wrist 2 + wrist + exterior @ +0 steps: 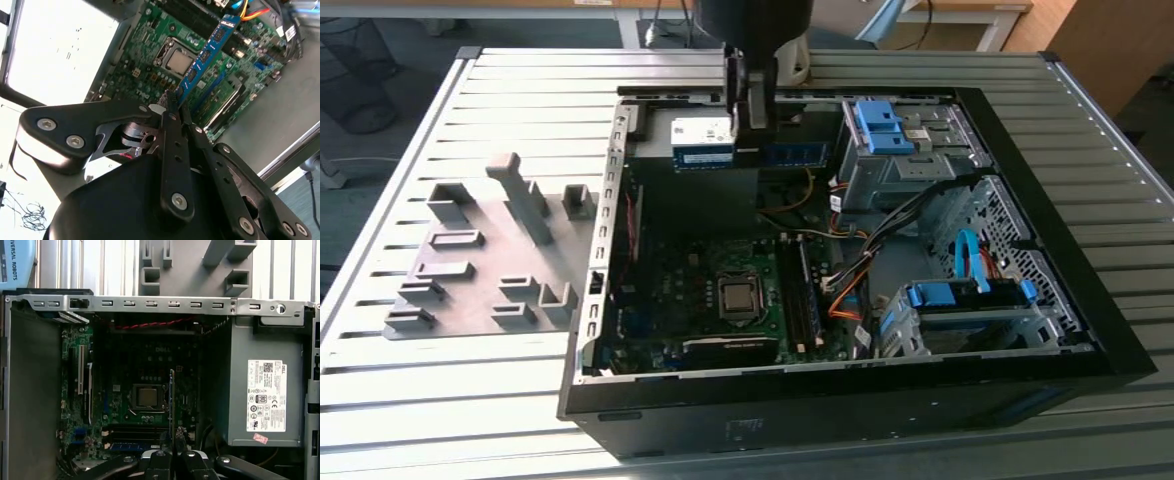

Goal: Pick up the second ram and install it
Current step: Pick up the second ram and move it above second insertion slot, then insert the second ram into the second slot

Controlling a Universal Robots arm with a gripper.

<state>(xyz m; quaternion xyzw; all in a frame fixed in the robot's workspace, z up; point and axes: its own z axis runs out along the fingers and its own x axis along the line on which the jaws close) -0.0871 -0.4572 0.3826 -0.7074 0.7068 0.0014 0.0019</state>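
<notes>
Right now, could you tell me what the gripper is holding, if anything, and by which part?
The gripper is shut on the second ram, pinching the middle of the board; the rest sticks out above the motherboard in the open case.

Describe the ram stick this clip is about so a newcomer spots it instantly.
Find the open computer case on the slatted table. Above its far end hangs the gripper, shut on the second ram: a long, thin blue-green board with a white sticker and dark chips, raised above the motherboard, unlike the stick seated there.
</notes>
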